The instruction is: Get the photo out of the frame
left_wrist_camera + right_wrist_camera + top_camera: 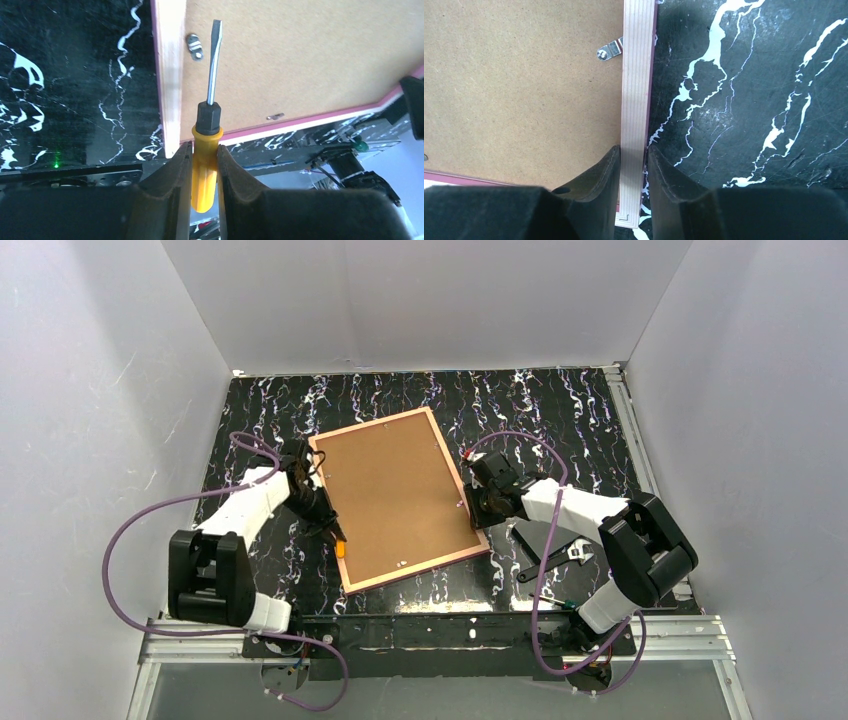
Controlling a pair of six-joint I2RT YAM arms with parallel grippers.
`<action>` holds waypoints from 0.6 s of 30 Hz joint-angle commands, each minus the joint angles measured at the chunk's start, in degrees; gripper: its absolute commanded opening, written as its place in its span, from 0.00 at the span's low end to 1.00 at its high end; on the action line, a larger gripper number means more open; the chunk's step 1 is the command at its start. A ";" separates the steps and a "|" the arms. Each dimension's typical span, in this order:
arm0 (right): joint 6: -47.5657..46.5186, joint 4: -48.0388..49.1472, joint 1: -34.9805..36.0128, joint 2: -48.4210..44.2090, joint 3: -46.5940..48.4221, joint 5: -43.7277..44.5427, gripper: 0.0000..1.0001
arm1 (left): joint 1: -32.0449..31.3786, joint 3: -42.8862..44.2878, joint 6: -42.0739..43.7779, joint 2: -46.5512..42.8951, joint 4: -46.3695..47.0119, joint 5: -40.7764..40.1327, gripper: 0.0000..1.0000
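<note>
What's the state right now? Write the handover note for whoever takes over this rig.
Left gripper: shut on the orange-handled flat-blade screwdriver, blade over the brown fibreboard backing beside a small metal clip.
Right gripper: pinching a side rail of the thin pink rectangular picture frame, lying back-up on the black marbled table.
Done: tool in hand, frame steadied.
Left: release clips, lift backing, remove photo, not visible yet.

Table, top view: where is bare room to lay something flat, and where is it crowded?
Free: the far strip of the table between the frame and the back wall, widest at far right. Crowded: near right, where a wrench lies by the right arm; the left, where the left gripper holds a screwdriver beside the frame.
</note>
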 commanded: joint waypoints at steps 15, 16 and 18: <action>3.41 -0.55 -0.11 -3.36 -1.51 -4.23 0.01 | -22.16 -1.18 -13.19 0.37 8.43 9.97 0.00; 4.35 -0.29 -0.06 -3.50 -1.69 -4.72 0.01 | -24.09 -0.47 -14.61 2.95 11.41 10.44 0.00; 6.40 0.78 0.00 -3.85 -2.58 -5.77 0.01 | -27.16 1.38 -17.48 8.28 17.16 11.58 0.00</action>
